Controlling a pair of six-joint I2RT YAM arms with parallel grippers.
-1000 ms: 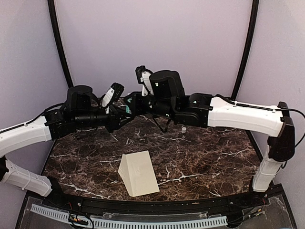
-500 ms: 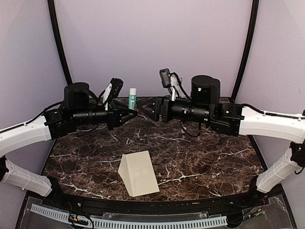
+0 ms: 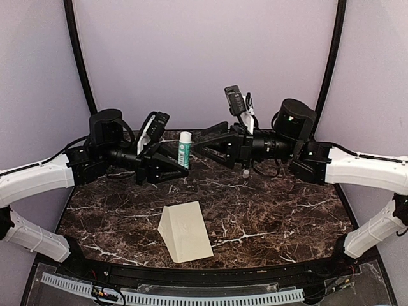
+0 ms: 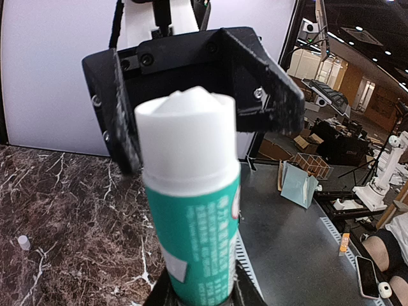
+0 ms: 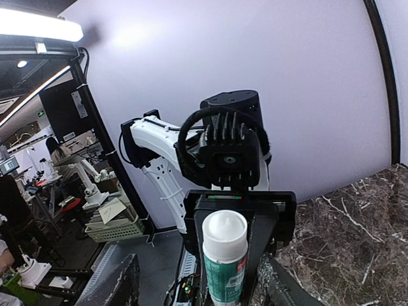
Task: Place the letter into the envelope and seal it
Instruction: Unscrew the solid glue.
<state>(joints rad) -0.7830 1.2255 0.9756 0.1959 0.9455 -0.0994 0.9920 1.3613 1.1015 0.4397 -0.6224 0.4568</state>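
A plain cream envelope (image 3: 185, 231) lies flat on the dark marble table (image 3: 287, 210), near its front edge and roughly central, with a folded triangular part along its left side. The envelope has not moved in the last second. The letter is nowhere in view, and the pictures cannot show whether it already sits inside the envelope. Well beyond the envelope, above the far part of the table, the left gripper (image 3: 177, 167) is clamped on the lower end of a green-and-white glue stick (image 3: 185, 150), holding it almost upright with its bare white glue tip at the top. A second ago the right gripper (image 3: 203, 141) was closed up against the left one at this spot. It has since spread its jaws, let go and drawn back, and now hangs open and empty just to the right of the stick. Its jaws are starting to close again, which suggests it is about to grip the glue stick once more. Beyond the envelope to the right, a small white cap (image 3: 245, 173) stands on the marble. The flap's exact position is hard to make out, and the left wrist view cuts off the fingers gripping the stick.
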